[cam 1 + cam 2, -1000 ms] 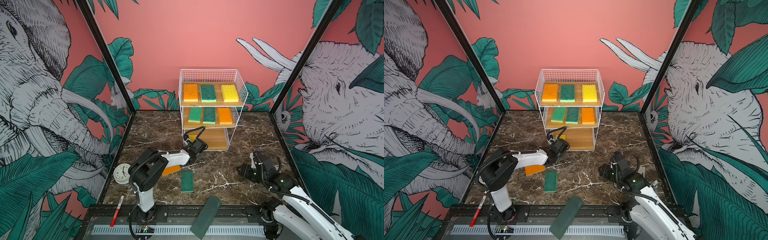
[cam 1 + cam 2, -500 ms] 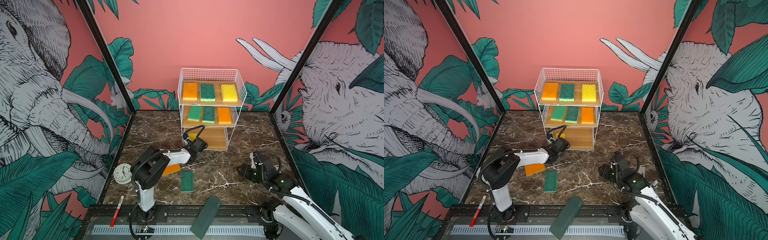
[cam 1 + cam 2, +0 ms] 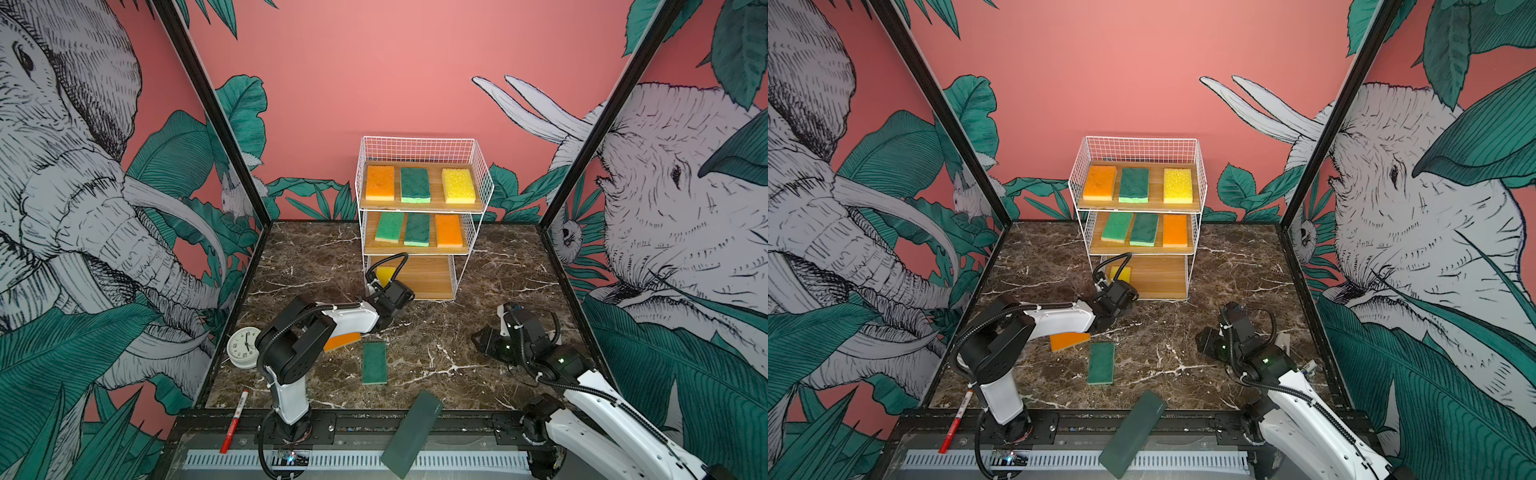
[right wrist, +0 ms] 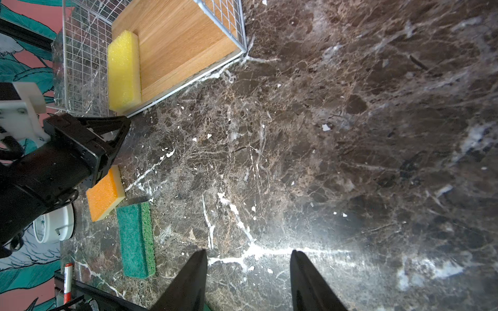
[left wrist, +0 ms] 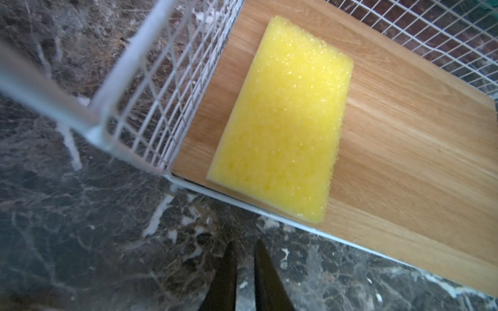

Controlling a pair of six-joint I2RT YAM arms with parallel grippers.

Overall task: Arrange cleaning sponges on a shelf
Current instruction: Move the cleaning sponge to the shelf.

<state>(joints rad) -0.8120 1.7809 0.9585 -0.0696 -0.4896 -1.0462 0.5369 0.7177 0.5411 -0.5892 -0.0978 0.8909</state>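
The shelf [image 3: 419, 141] stands at the back. Its top board holds an orange [image 3: 380, 183], a green [image 3: 414, 185] and a yellow sponge [image 3: 458, 185]. Two green sponges [image 3: 390, 227] and an orange one [image 3: 449, 230] lie on the middle board. A yellow sponge [image 5: 283, 134] lies flat on the lowest board, at its left front corner. My left gripper [image 5: 244, 243] hovers over the marble just in front of it, almost shut and empty. An orange sponge [image 3: 343, 341], partly under the left arm, and a green sponge [image 3: 374, 362] lie on the table. My right gripper [image 4: 249, 253] is open and empty at the right.
A white clock [image 3: 244, 347] sits at the table's left edge. A red pen [image 3: 235, 419] and a long dark green slab [image 3: 411, 434] lie on the front rail. Walls close in on three sides.
The left arm's elbow has shifted slightly while its gripper stays at the shelf's lowest board. The right arm has not moved.
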